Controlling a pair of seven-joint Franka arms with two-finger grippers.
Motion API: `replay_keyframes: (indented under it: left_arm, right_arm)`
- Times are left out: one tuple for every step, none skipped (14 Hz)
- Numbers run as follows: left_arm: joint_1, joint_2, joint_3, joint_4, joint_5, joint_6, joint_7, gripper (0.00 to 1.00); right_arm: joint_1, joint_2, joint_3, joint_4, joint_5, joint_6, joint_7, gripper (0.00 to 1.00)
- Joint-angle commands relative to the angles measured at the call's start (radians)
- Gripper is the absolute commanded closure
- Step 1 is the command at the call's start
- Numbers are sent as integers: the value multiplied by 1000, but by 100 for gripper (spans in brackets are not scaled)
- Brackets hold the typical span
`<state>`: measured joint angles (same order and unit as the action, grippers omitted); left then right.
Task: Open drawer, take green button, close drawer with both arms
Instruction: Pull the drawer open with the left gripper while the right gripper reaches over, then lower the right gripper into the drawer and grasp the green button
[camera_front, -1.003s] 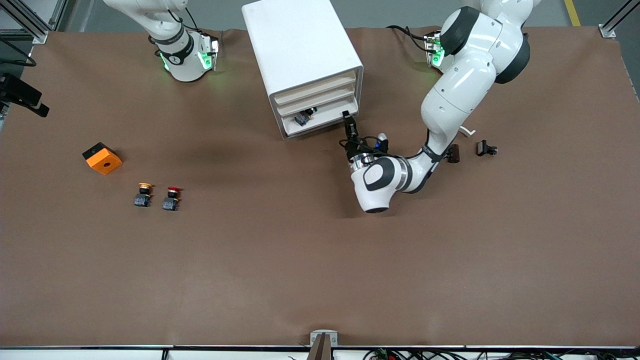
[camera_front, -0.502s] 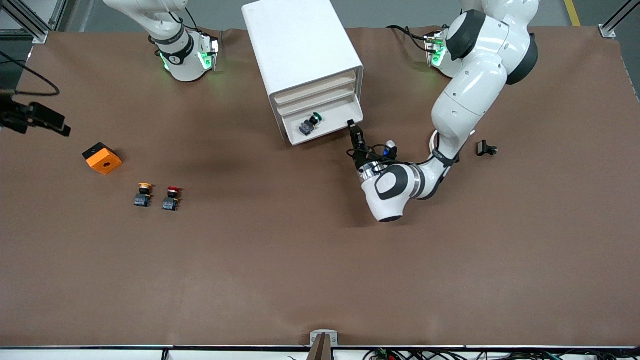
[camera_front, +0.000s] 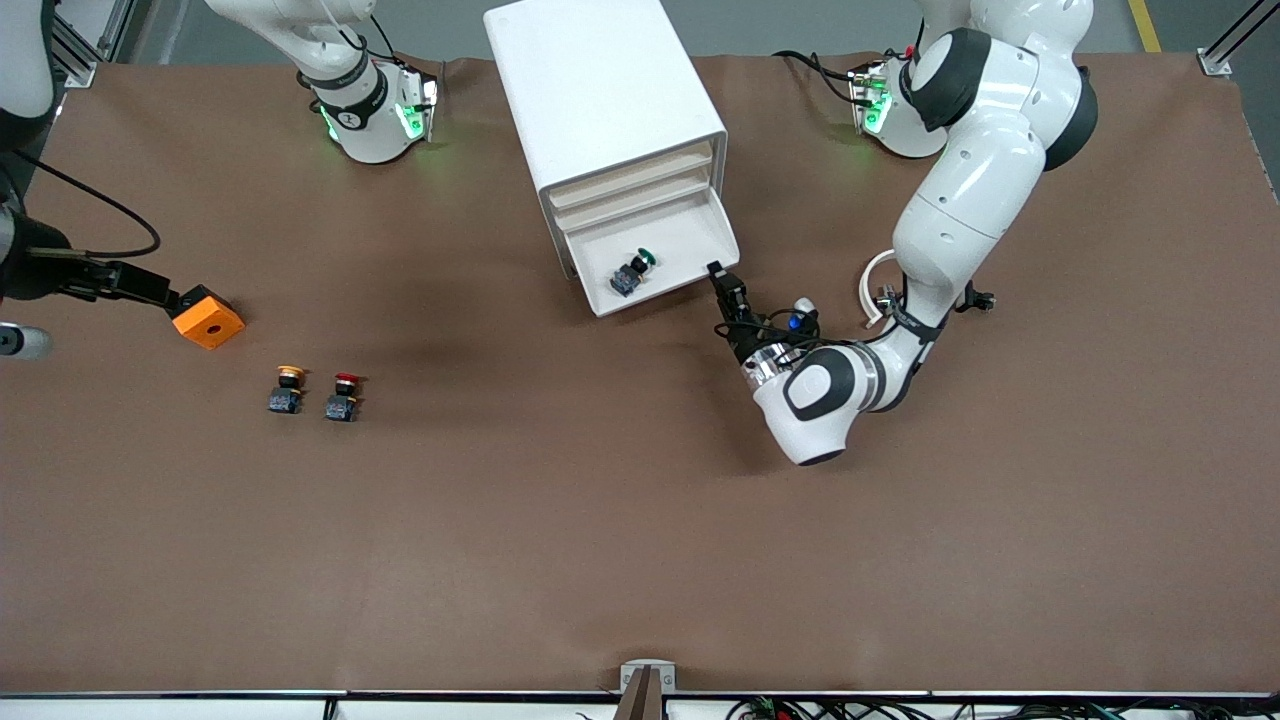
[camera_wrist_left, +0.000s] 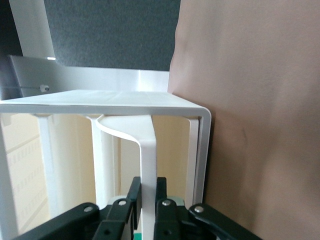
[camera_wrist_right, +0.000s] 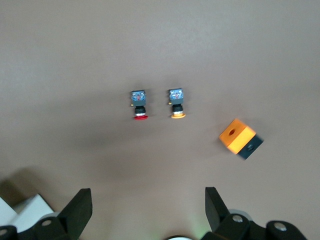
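One left end effector (camera_front: 716, 275) pinches the open drawer (camera_front: 690, 245) rim; right end effector (camera_wrist_right: 148, 210) spread wide over the table (camera_front: 600, 520).

Brown table (camera_front: 600, 520) — bearing white cabinet (camera_front: 600, 90), orange block (camera_front: 207, 320), yellow-capped button (camera_front: 287, 388) beside red-capped button (camera_front: 342, 396).

left gripper (camera_wrist_left: 148, 207) (clamped) on drawer (camera_wrist_left: 145, 150)

Left gripper (camera_front: 716, 275) low, fingers (camera_wrist_left: 134, 197) pinched together, right gripper (camera_wrist_right: 147, 210) raised, fingers spread
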<state>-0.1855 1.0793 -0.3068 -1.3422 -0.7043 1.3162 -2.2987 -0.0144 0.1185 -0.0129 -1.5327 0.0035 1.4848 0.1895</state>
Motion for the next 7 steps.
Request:
replay_keyframes:
  left_arm:
    - [35,2,5,17,-23,-12,-24,90]
    - [44,2,5,17,-29,-12,-24,90]
    - [50,2,5,17,-40,-14,-24,90]
    - [54,2,5,17,-44,-12,-24,90]
    - [54,4,5,17,-44,-12,-24,89]
    - [52,5,5,17,-43,-12,-24,87]
    - [51,7,5,15,-43,-12,-25,86]
  right_arm:
    - [112,3,4,6,0,-17,235,0]
    - [169,1,4,-10,28,-9,311,0]
    - [233,0,4,-18,52,3,428,0]
    - [298,1,4,-23,65,17,543,0]
    - [367,1,4,-32,87,31,629,0]
    - [440,1,4,-64,101,84,731,0]
    - [508,1,4,-95,105,153,830,0]
